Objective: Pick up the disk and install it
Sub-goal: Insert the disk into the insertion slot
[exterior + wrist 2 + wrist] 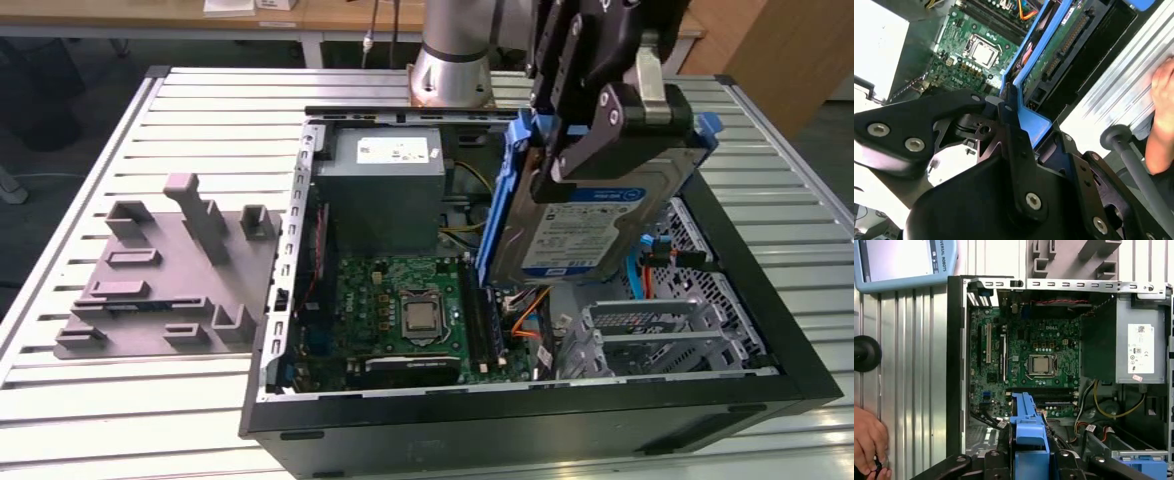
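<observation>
On the exterior view's left lies one grey fixture plate (160, 285) with several upright blocks, flat on the slatted metal table (120, 420); just beside it stands one open black computer case (534, 425). Inside the case I count one grey power-supply box (387, 165) with a white sticker; below it one green motherboard (400, 310) carrying one bare processor (422, 318). Next comes my gripper (621, 130), jaws clamped narrow on the one disk (601, 225); I hold it in the air above the case's right-hand half, standing on edge and slightly tilted, its blue-and-white label facing the exterior camera, with two blue rails along its long sides. Its lower edge hangs near the orange cables; whether it touches anything there I cannot tell. Furthest right sits one silver drive cage (667, 335) inside the case. In the first wrist view, one person's hand (869, 442) rests on the table beside the case, and one blue-framed tablet (904, 262) lies further along.
</observation>
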